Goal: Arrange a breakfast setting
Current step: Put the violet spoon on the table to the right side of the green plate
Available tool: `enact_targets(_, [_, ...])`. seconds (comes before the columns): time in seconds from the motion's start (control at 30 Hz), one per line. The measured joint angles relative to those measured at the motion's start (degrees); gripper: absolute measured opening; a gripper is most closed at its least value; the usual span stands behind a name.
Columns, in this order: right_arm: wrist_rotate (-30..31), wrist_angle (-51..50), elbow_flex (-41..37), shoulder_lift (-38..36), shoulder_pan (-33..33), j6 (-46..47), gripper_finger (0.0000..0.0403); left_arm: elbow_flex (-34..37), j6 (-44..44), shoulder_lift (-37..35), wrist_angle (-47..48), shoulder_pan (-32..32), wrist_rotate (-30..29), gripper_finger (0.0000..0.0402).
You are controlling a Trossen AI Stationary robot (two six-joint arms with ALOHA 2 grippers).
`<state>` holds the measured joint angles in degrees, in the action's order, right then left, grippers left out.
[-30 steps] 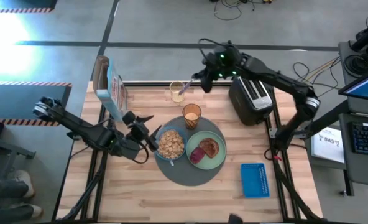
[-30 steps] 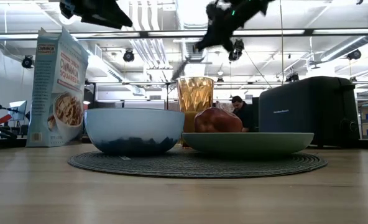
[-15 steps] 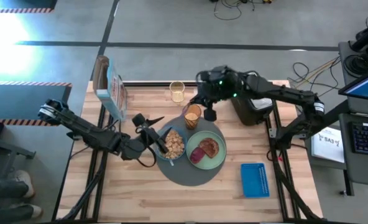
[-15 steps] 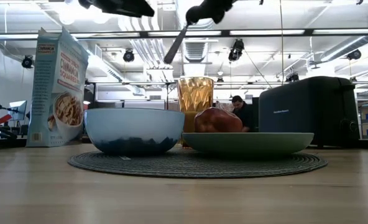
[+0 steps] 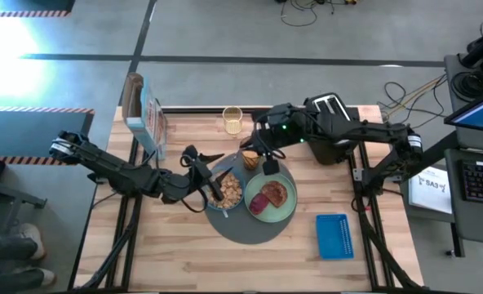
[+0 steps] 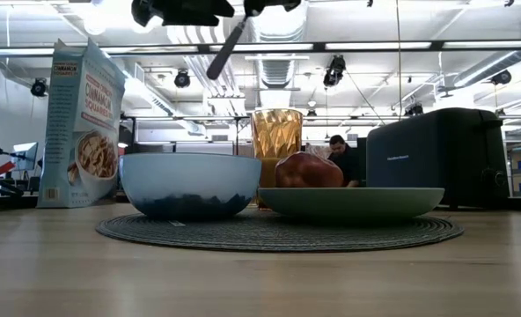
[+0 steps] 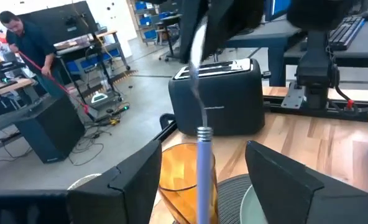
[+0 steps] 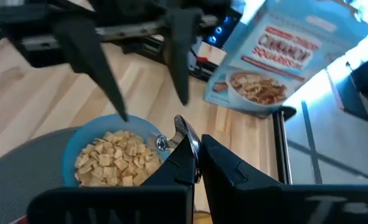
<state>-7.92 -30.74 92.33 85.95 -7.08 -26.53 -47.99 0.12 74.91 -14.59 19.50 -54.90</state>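
Step in hand: bringing the small spoon (image 8: 179, 134) to the left gripper, to hand it over; judged from its place above the bowl, the setting is nearly complete

Right gripper (image 8: 196, 163): over the rim of the bowl on the tumbler's side; fingers clenched on the spoon's metal head end, the spoon's handle sticking out past them toward the left gripper

Left gripper (image 7: 199, 180): just beside the bowl on the cereal box's side, fingers released and spread wide, nothing between them; the spoon's shaft shows in the gap in the left wrist view

Spoon: silver, slim and tilted, held off the surface; in the low view it slants down above the bowl without touching it

Bowl: on the round dark-grey mat (image 5: 251, 233), filled with brown cereal (image 8: 112, 163) in small square pieces

Other setting pieces: pale-green plate (image 5: 285, 208) touching the bowl's far side from the left gripper, carrying a toast slice (image 5: 274, 193) and a red fruit (image 5: 259, 202); amber tumbler (image 6: 276, 136) just behind the bowl and plate, at the mat's edge

Off the mat: cereal box (image 6: 83, 123), toaster (image 6: 432, 158) and a small glass jar (image 5: 232, 120), all well apart from the bowl

Next move, as a judgement: bring the spoon's handle between the left fingers for them to close on, then let go with the right; the left fingers sit close, so the approach needs care not to strike them or tip the bowl
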Motion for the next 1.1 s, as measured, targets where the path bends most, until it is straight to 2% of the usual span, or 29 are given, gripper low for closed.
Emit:
enact_targets(0.1, [0.0, 0.4, 0.0, 0.0, 1.3, -1.6, 0.0009, 0.0, -0.4, 0.0, 0.0, -0.2, 0.3, 0.0205])
enact_targets(0.23, [0.0, 3.1, 0.0, 0.0, 2.9, -2.9, 0.0009, 0.0, -1.3, 0.0, 0.1, -0.8, 4.8, 0.0194])
enact_targets(0.7, [0.8, 3.8, 0.0, 0.0, 3.8, -1.6, 0.0008, 0.0, -2.2, 0.0, 0.1, -1.2, 6.5, 0.0148])
enact_targets(0.9, [8.3, 1.3, 0.0, 0.0, 3.7, -1.3, 0.0008, 0.0, -2.2, 0.0, 0.2, -1.2, 7.6, 0.0141])
enact_targets(1.1, [8.1, 0.6, 0.0, 0.0, 3.7, 0.0, 0.0008, 0.0, -2.4, 0.0, 0.2, -1.2, 8.0, 0.0141])
